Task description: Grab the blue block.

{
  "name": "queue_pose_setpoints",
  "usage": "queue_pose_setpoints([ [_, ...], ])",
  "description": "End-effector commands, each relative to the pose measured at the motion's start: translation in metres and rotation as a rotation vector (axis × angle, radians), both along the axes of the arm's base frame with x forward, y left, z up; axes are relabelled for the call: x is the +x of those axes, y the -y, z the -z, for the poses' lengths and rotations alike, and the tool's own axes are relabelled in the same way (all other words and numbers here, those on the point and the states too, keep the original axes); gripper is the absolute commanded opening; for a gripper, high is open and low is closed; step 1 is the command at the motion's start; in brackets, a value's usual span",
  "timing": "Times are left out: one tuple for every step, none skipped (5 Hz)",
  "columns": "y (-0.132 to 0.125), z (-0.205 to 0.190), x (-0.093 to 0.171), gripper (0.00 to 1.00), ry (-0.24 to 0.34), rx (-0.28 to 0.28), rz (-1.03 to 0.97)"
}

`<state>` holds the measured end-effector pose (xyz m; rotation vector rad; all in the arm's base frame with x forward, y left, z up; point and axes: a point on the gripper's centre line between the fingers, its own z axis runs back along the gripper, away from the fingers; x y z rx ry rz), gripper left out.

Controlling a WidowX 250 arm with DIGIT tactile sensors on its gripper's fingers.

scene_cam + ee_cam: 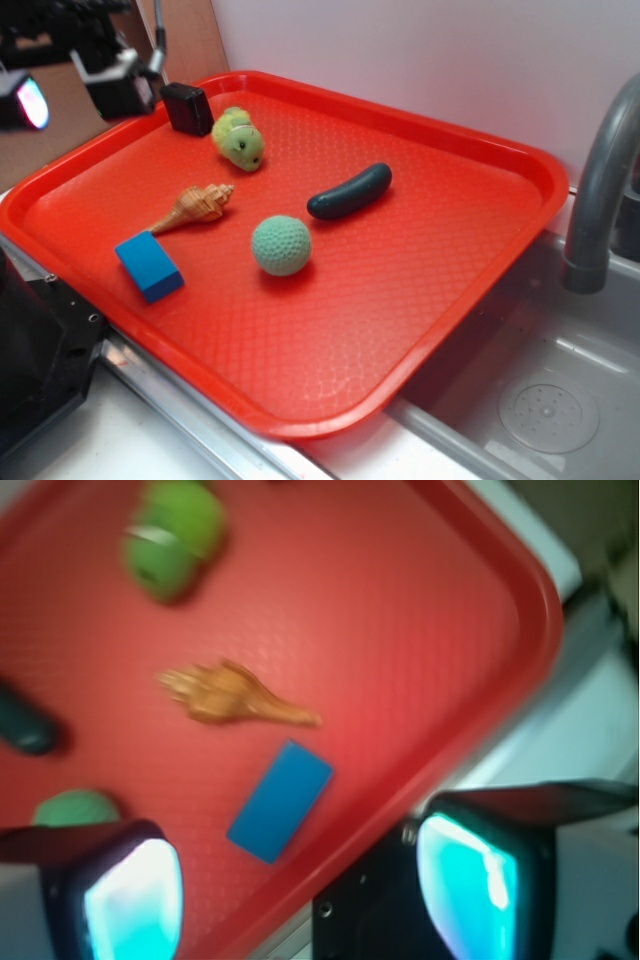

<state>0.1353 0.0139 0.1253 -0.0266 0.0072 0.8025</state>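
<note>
Below, blue block (pixel 280 802) untouched.

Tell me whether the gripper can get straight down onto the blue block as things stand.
Probably yes. The blue block lies flat with its top bare, apart from the seashell and green ball. The gripper hangs open above the tray, nothing between them.
</note>
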Motion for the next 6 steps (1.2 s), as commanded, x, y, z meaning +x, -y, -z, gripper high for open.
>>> queue_pose_setpoints([
  [-0.003, -0.005, 0.0, 1.0, 0.025, 0.002, -0.022],
  [-0.003, -0.005, 0.0, 1.0, 0.025, 0.002, -0.022],
  [-0.006, 0.033, 0.017, 1.0, 0.0, 0.059, -0.098],
  [0.004, 0.06, -0.017, 1.0, 0.027, 0.008, -0.121],
  [0.007, 0.076, -0.02, 1.0, 0.015, 0.018, -0.126],
  [0.015, 0.085, -0.028, 1.0, 0.014, -0.002, -0.054],
])
